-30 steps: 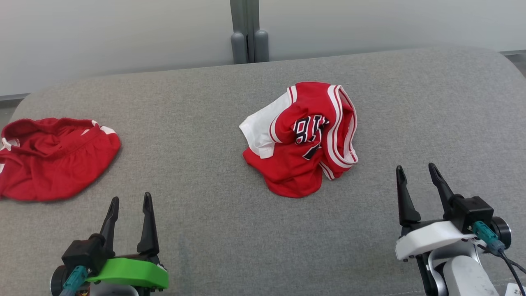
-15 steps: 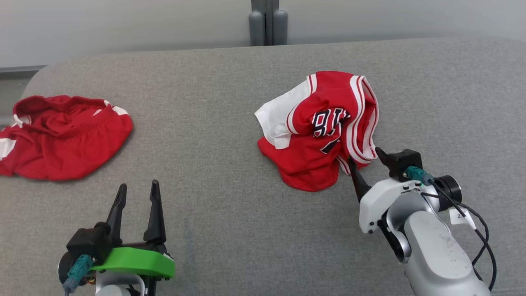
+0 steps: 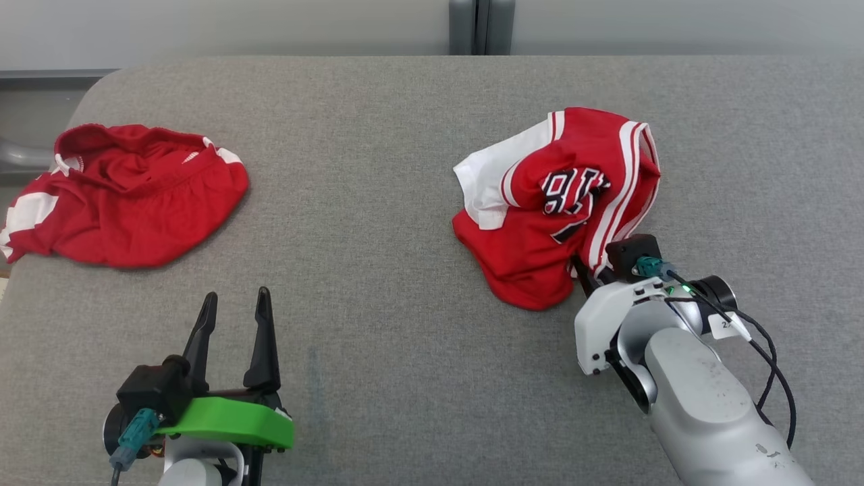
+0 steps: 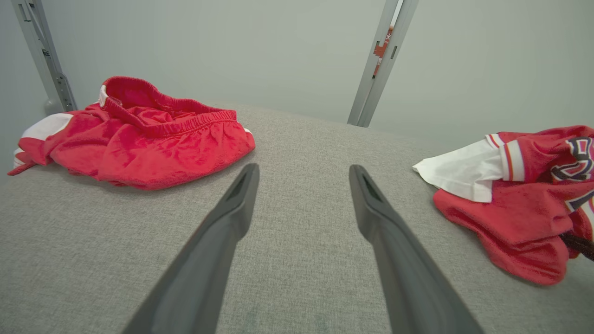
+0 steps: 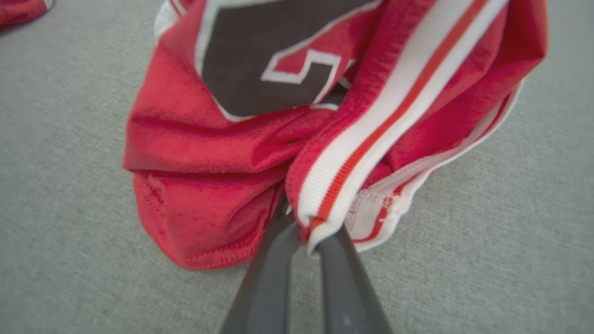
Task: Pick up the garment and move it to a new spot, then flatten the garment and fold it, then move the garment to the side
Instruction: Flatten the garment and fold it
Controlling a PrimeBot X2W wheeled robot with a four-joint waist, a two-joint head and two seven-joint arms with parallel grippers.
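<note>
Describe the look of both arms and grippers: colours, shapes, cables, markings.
Left gripper: two long dark tapered fingers on a bright green bracket, with a teal plug. Right gripper: the same dark fingers on a white bracket, with a teal connector, black cables, a small white tag and a pale grey, scuffed forearm.

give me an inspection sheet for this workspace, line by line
surface: grey fabric top, a faint dark streak just right of the left gripper
job's things: red jersey crumpled in a heap, white sleeve showing, not yet flattened
clutter: red shorts bunched at the robot's far left, apart from the jersey
grippers: left gripper open over bare fabric; right gripper shut on the jersey's striped trim at its near edge
cables: black cable loops off the right wrist, clear of the cloth
surroundings: pale wall, grey post behind the table
</note>
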